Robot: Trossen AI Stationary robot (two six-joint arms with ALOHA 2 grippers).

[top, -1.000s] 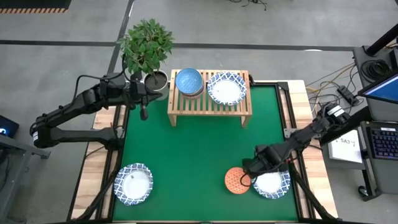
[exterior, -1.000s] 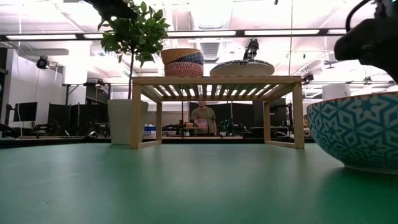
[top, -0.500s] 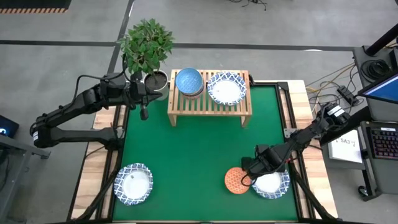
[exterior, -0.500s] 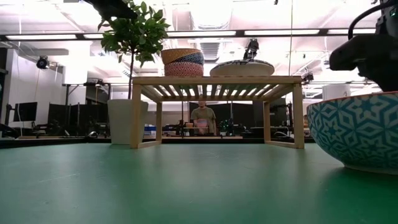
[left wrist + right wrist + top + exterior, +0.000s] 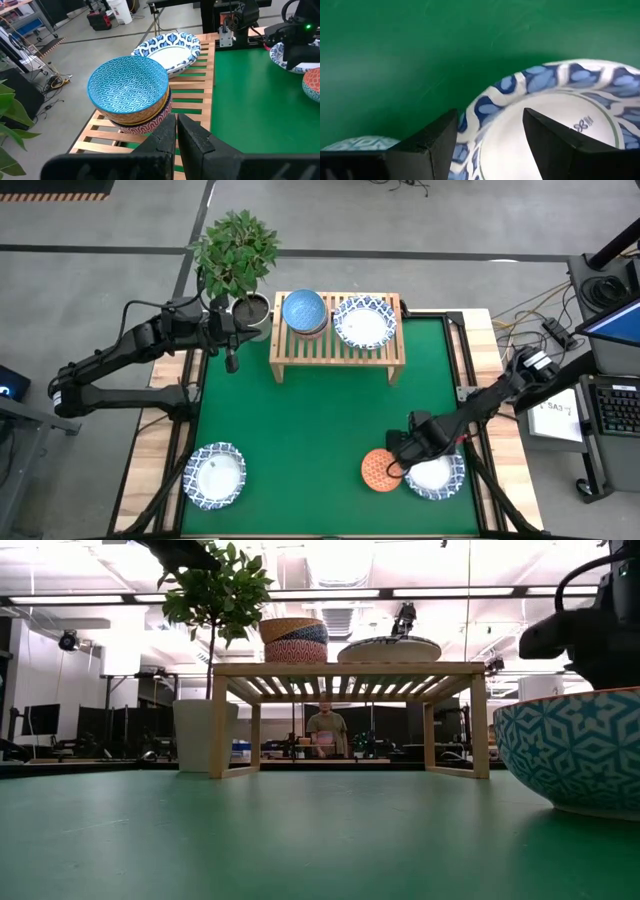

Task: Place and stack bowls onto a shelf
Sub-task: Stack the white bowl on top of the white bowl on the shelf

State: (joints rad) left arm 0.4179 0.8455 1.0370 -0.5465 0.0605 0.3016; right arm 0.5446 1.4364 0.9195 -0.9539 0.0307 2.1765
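The light-wood shelf (image 5: 337, 330) stands at the table's far side. On it are a stack of small bowls (image 5: 303, 312) with a blue-patterned one on top (image 5: 128, 88), and a wide white bowl (image 5: 364, 322). A second wide bowl (image 5: 214, 476) sits on the mat near left. An orange-red dotted bowl (image 5: 379, 471) and a third wide bowl (image 5: 438, 476) sit near right. My right gripper (image 5: 401, 454) is open over that bowl's left rim (image 5: 492, 107), one finger (image 5: 555, 145) over its inside and one (image 5: 432, 145) outside. My left gripper (image 5: 176, 134) is shut and empty, left of the shelf. My right gripper straddles the blue-patterned rim (image 5: 492, 107) of the near-right wide bowl from above, pointing straight down, with its fingers apart. Whether a finger touches the bowl I cannot tell. The bowl sits on the mat.
A potted plant (image 5: 236, 258) stands at the far left corner, beside my left arm. The near-right bowl's patterned outer wall (image 5: 575, 755) fills the low view's right side. The green mat (image 5: 310, 430) lies open between the shelf and the near bowls.
My right gripper has gone a little toward the table's left edge and down, closer to the near-right wide bowl's rim. The bowls have kept still.
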